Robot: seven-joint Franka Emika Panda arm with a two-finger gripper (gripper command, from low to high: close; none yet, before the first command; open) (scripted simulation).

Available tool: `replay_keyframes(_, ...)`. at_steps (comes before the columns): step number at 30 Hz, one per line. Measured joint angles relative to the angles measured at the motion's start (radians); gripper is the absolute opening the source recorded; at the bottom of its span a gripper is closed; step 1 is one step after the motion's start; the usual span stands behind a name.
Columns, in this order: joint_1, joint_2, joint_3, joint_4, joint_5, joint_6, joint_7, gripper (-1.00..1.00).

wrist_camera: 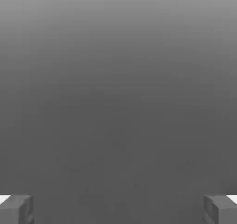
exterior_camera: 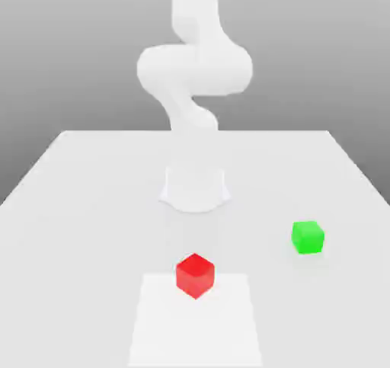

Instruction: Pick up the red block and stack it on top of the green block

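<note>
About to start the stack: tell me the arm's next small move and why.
Probably bring the open gripper over the red block: both fingers stand wide apart with nothing between them, and the red block sits untouched on the table, apart from the green block.

White table [exterior_camera: 84, 176]: red block [exterior_camera: 195, 274], green block [exterior_camera: 308, 237], well apart.

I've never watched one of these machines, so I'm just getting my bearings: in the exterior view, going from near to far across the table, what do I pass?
Red block → green block, off toward the exterior view's right → the robot arm's white base, with the arm rising behind it.
</note>
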Motion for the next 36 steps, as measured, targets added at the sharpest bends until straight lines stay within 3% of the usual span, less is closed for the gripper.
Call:
replay_keyframes(15, -0.119, 0.476, 0.143, -0.475, 0.064, 0.369, 0.504, 0.00)
replay_keyframes(20, -0.150, 0.753, 0.147, -0.545, -0.037, 0.582, 0.697, 0.00)
replay_keyframes(23, -0.097, 0.869, 0.076, -0.533, -0.111, 0.679, 0.755, 0.00)
replay_keyframes(24, -0.075, 0.904, 0.051, -0.529, -0.126, 0.709, 0.767, -1.00)
replay_keyframes(31, -0.066, 0.912, 0.041, -0.528, -0.133, 0.718, 0.773, -1.00)
replay_keyframes(36, -0.076, 0.756, 0.080, -0.550, -0.032, 0.585, 0.701, -1.00)
